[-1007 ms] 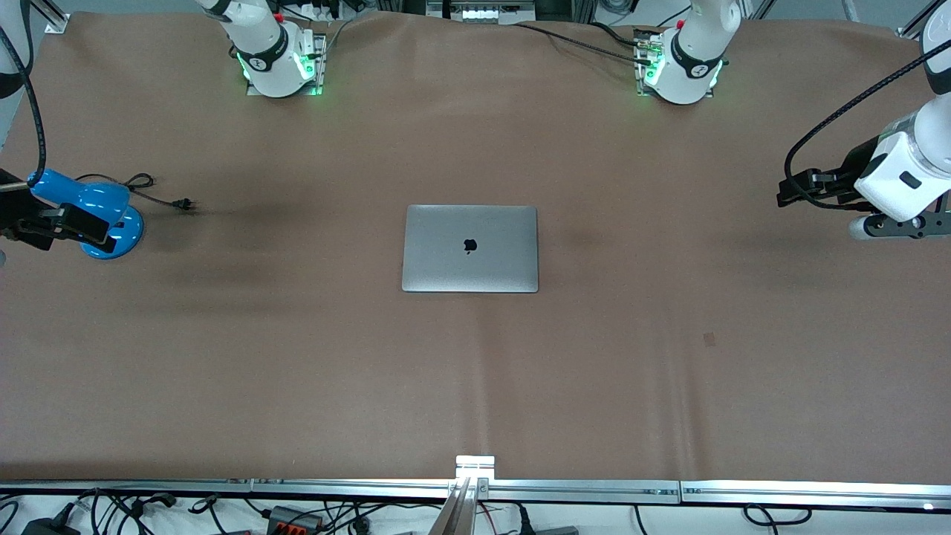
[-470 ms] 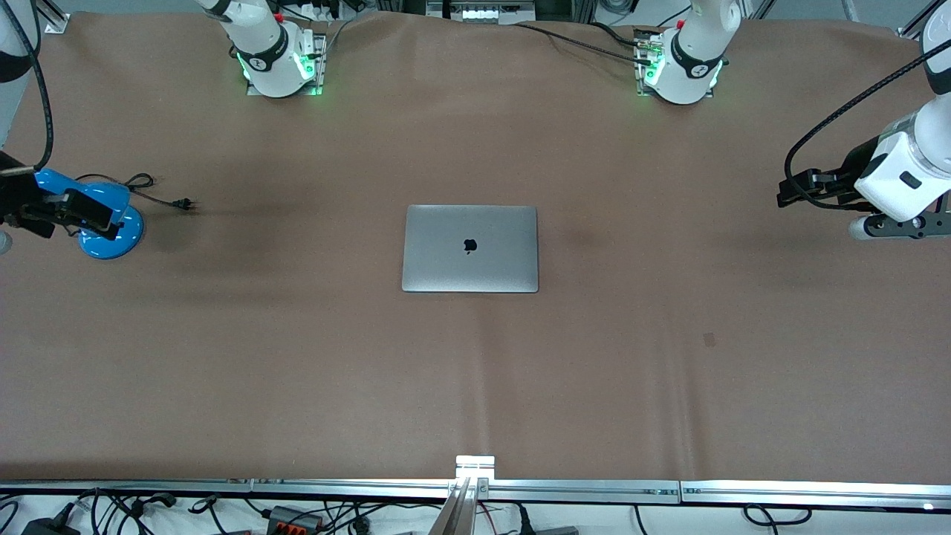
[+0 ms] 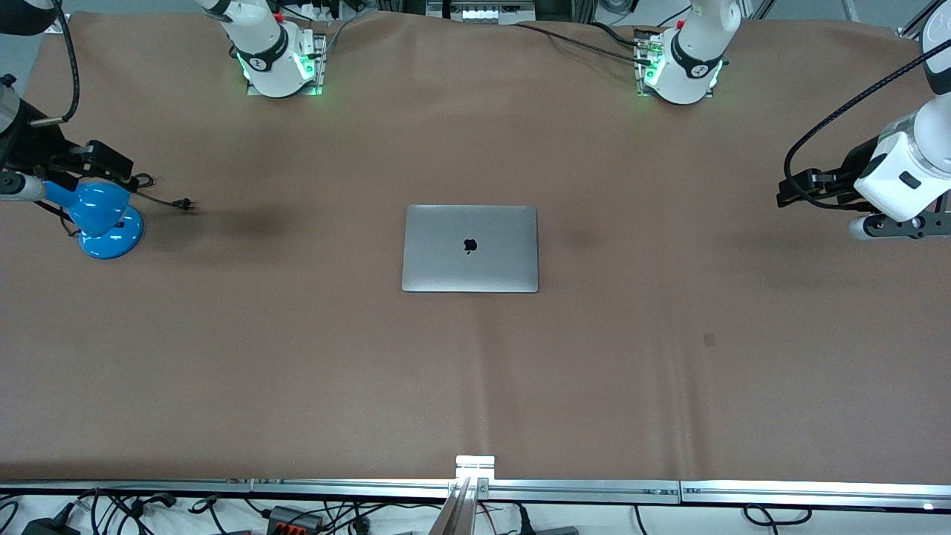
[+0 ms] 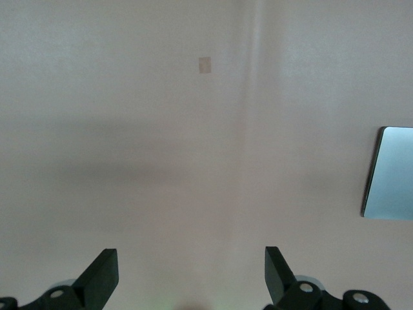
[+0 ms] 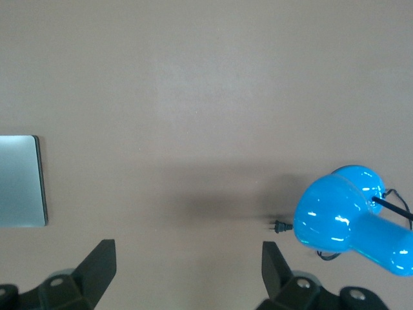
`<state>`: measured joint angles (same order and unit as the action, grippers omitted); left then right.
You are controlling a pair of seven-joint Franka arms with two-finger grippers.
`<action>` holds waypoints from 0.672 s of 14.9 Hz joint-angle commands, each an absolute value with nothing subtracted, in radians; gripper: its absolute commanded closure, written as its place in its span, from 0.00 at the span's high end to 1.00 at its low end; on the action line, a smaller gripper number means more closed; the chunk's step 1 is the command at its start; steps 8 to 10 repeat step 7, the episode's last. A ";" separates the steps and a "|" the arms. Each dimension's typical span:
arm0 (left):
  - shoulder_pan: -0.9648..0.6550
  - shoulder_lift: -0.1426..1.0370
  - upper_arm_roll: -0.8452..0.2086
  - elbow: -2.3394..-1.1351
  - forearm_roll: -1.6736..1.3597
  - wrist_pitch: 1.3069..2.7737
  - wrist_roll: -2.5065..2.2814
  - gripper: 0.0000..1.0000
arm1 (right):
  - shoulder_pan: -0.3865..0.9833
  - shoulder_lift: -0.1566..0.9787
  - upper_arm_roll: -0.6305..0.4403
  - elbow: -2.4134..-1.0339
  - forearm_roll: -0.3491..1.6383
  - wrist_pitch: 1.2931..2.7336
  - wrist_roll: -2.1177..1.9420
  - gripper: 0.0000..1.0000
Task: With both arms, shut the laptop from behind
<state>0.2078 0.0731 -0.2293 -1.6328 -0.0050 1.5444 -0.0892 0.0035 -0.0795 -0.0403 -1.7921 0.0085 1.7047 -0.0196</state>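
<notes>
The silver-grey laptop [image 3: 469, 248] lies shut and flat at the middle of the table, its lid with the black apple logo facing up. Its edge also shows in the left wrist view [image 4: 390, 173] and in the right wrist view [image 5: 20, 181]. My left gripper [image 3: 790, 192] hangs open and empty over the table at the left arm's end; its fingers stand wide apart in the left wrist view [image 4: 190, 265]. My right gripper [image 3: 104, 162] is open and empty above the blue lamp at the right arm's end, as the right wrist view [image 5: 187, 258] shows.
A blue desk lamp [image 3: 104, 219] stands at the right arm's end, with its black cord and plug [image 3: 184, 203] lying on the cloth beside it; both show in the right wrist view [image 5: 342, 216]. A small dark patch [image 3: 709, 339] marks the brown cloth.
My right arm's hand has drawn toward the bases. The left arm and the laptop have not moved.
</notes>
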 commanded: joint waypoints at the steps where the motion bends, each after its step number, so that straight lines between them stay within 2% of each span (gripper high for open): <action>1: 0.212 0.058 -0.227 -1.649 -0.018 1.545 -0.063 1.00 | 0.005 -0.103 -0.044 -1.818 -0.009 1.703 -0.034 1.00; 10: 0.218 0.060 -0.226 -1.649 -0.021 1.543 -0.061 1.00 | 0.009 -0.104 -0.040 -1.816 -0.006 1.700 -0.031 1.00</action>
